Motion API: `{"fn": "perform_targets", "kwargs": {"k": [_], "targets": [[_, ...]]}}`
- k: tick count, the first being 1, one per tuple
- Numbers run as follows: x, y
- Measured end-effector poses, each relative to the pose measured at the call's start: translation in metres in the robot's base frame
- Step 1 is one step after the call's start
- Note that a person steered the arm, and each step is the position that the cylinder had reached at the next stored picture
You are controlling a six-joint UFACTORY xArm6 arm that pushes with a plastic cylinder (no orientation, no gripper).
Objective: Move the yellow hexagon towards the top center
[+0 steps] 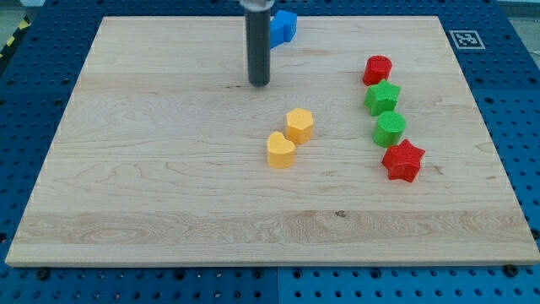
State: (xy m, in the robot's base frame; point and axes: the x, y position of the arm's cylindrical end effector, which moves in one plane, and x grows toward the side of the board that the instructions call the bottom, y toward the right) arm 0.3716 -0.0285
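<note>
The arm ends in a plain dark rod, with no claw on it, so nothing is grasped or clenched; my tip (259,84) rests on the bare wood of the table (152,169) near the view's top, a little left of centre, and touches no block.

The yellow hexagon (299,125) lies near the middle of the table, below my tip and slightly toward the view's right, apart from it with open wood between them. Just beside it, toward the view's bottom left, sits a yellow heart (281,150); the two are touching or very nearly so, and I cannot tell which.

Behind the rod, at the view's top edge of the table, something blue shows partly; the rod hides its left part, so its shape, and whether it is one block or more, cannot be made out.

On the view's right, four blocks stand in a rough line running from top to bottom: a red block (377,69) that looks round, a green star (382,98) just below it, a round green block (390,128) below that, and a red star (402,160) lowest. Neighbours in this line sit close together. The whole line is well apart from the yellow pair and from my tip.
</note>
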Motion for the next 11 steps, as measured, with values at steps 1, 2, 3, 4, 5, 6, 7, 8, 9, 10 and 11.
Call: {"fn": "perform_targets", "kwargs": {"k": [1, 2, 3, 4, 5, 6, 7, 8, 9, 10, 11], "targets": [[0.064, 0.016], [0.106, 0.05], [0.13, 0.069], [0.137, 0.071], [0.125, 0.071], [0.096, 0.071], [0.08, 0.071], [0.061, 0.071], [0.043, 0.071], [0.027, 0.077], [0.009, 0.091]]}}
